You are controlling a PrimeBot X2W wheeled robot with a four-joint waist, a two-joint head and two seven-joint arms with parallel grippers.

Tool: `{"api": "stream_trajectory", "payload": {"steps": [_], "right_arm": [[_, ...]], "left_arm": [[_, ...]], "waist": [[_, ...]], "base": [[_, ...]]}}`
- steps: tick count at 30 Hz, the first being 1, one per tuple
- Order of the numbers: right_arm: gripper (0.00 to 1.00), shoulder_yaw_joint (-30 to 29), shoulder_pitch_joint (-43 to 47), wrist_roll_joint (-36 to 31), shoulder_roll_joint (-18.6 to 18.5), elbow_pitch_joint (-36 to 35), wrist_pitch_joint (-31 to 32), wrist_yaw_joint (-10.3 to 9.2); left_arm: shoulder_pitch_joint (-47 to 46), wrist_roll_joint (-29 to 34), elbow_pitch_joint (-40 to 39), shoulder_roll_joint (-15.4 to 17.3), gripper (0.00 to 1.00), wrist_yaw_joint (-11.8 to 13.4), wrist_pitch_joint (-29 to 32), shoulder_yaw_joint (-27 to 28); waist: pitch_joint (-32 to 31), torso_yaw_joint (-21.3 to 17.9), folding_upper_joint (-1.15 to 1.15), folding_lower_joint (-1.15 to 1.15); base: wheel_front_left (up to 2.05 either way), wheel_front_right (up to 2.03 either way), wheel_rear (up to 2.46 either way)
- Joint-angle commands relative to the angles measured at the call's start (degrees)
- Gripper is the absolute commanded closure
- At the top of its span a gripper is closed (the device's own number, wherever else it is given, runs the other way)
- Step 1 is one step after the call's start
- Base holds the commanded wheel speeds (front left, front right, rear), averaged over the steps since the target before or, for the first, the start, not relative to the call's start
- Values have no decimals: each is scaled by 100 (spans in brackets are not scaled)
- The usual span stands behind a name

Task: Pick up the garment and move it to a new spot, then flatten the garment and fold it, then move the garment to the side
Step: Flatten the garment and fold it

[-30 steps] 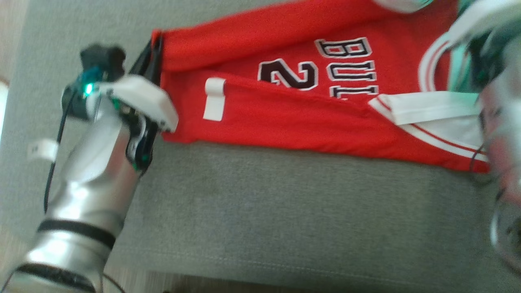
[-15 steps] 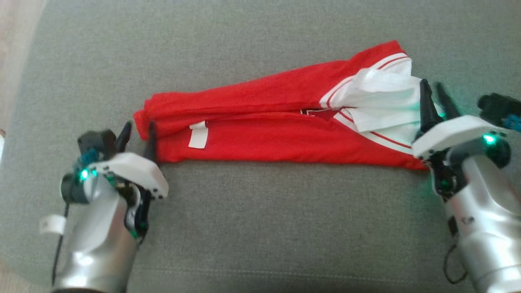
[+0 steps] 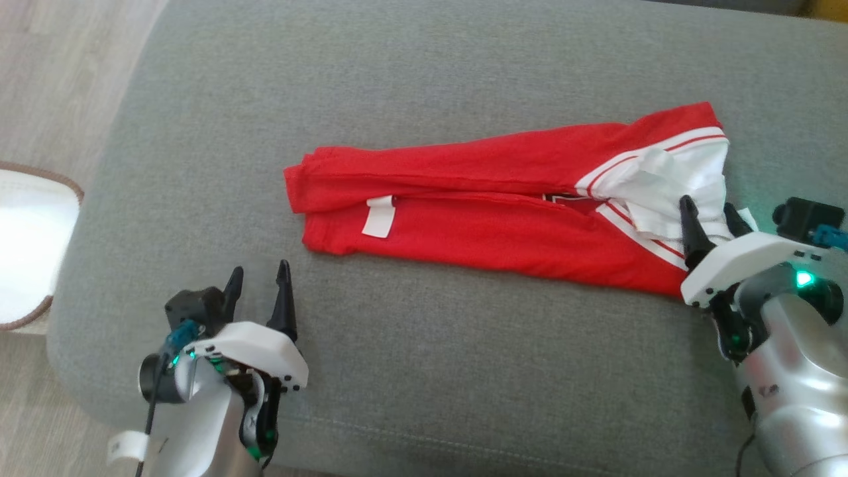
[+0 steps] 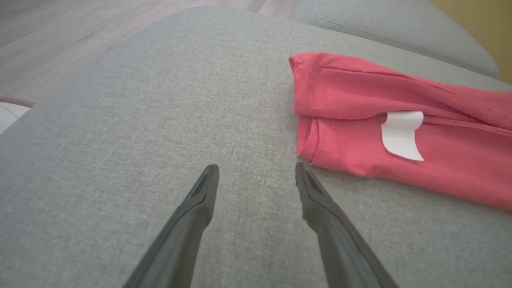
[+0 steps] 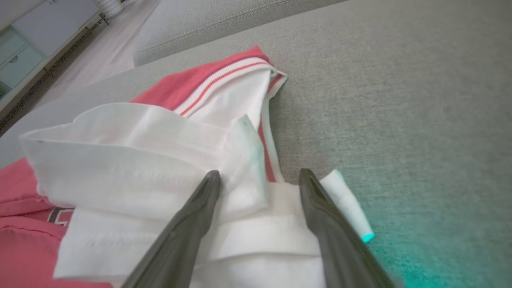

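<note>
The red sports jersey of thin knit fabric (image 3: 490,218) lies on the broad grey woven sofa cushion (image 3: 424,371), folded lengthwise into a long narrow band that runs across the head view and rises slightly toward the robot's right. Two long folds meet along its middle, where a small white rectangular label (image 3: 379,217) sticks out near the left end. The right end is bunched, showing white fabric edged with white-and-red striped trim (image 3: 669,185), and a scrap of dark lettering peeks out from the seam beside it.

The left gripper (image 3: 260,268) hovers over bare cushion, near the jersey's left end but apart from it. Its two dark fingers are spread wide, with nothing between them.

The right gripper (image 3: 706,203) is at the bunched white end, its fingers also spread wide. In the right wrist view they straddle the white folds without pinching any cloth. Whether the tips touch the fabric is unclear.
</note>
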Motion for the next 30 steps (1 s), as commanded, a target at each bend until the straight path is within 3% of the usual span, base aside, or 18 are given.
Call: {"api": "stream_trajectory", "payload": {"steps": [1,2,4,14,20,25,30], "right_arm": [[0,232,57,-63,166,85,180,20],[19,275,64,-58,211,118,227,20],[100,359,76,-33,261,134,268,20],[100,120,-3,61,30,114,-417,20],[100,182,-58,78,-195,-200,-502,20],[100,552,-64,185,-8,-961,-428,20],[100,1134,98,380,325,-1759,-63,20]], "left_arm": [[-91,43,-206,42,0,-55,-46,273],[-85,38,-216,35,0,-77,-46,295],[-82,40,-237,25,0,-103,-46,330],[-9,-78,-315,16,0,-78,-46,169],[89,-163,-260,16,0,-65,-46,44],[143,-257,-217,15,0,-52,-46,-102],[150,-384,-158,15,0,-62,-46,-341]], "waist": [[-6,82,0,1],[3,95,0,1],[11,102,0,1],[-206,-179,0,1],[-425,-430,0,1],[-506,-506,0,1],[-565,-299,0,1]], "base": [[0,0,0],[0,0,0],[0,0,0],[0,0,0],[0,0,0],[0,0,0],[0,0,0]]}}
